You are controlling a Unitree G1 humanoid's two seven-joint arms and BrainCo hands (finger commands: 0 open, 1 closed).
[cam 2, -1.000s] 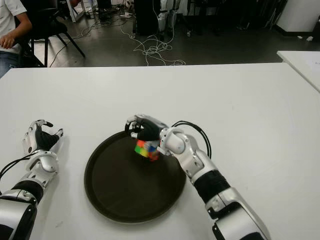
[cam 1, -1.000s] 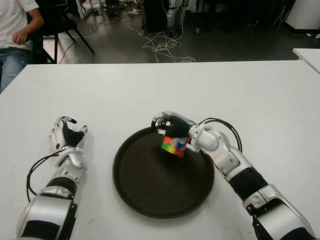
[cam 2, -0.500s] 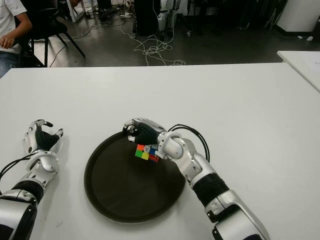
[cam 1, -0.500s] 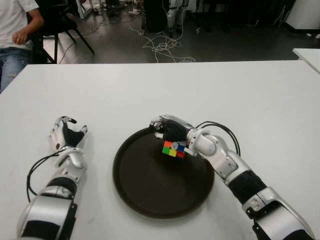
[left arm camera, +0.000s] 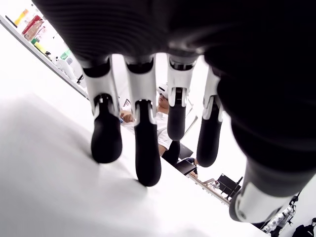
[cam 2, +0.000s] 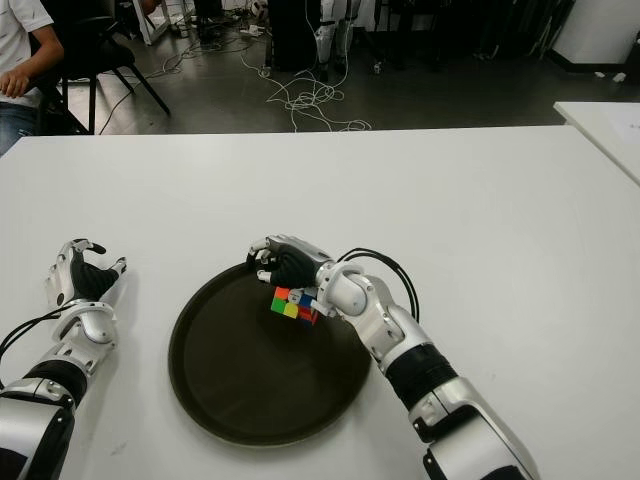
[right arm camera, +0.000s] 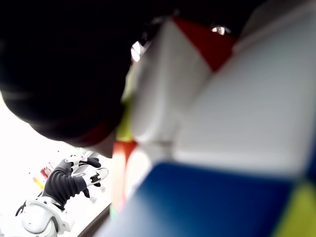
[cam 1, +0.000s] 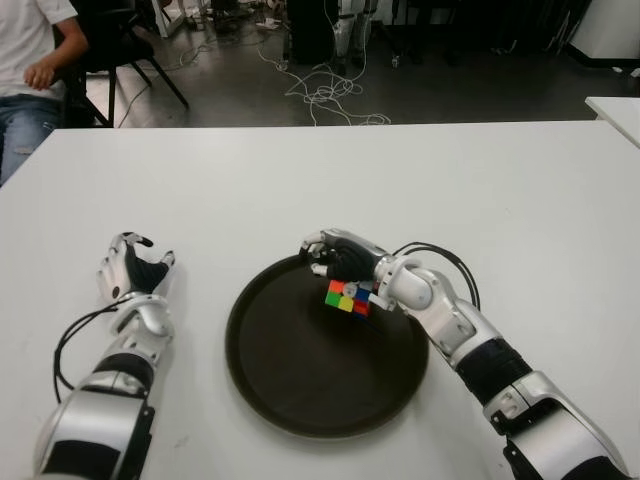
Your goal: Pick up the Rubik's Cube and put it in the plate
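Both hands flank the plate (cam 1: 300, 400): right hand (cam 1: 345, 262) clasps the cube (cam 1: 347, 297) over its far rim, left hand (cam 1: 132, 272) fingers loosely spread, empty.

The counter (cam 1: 420, 180) is plain white across the middle of the frame. On it, at lower centre, the plate (cam 1: 300, 395) is a uniform dark brown, almost black. The Rubik's Cube (cam 1: 346, 297) shows small squares of red, orange, green, yellow, blue and white. The right hand (cam 1: 338, 262) is silver with black fingers and palm, and the left hand (cam 1: 130, 270), at the lower left, has the same silver and black. At the upper left, a person (cam 1: 30, 60) wears a white shirt and blue jeans.
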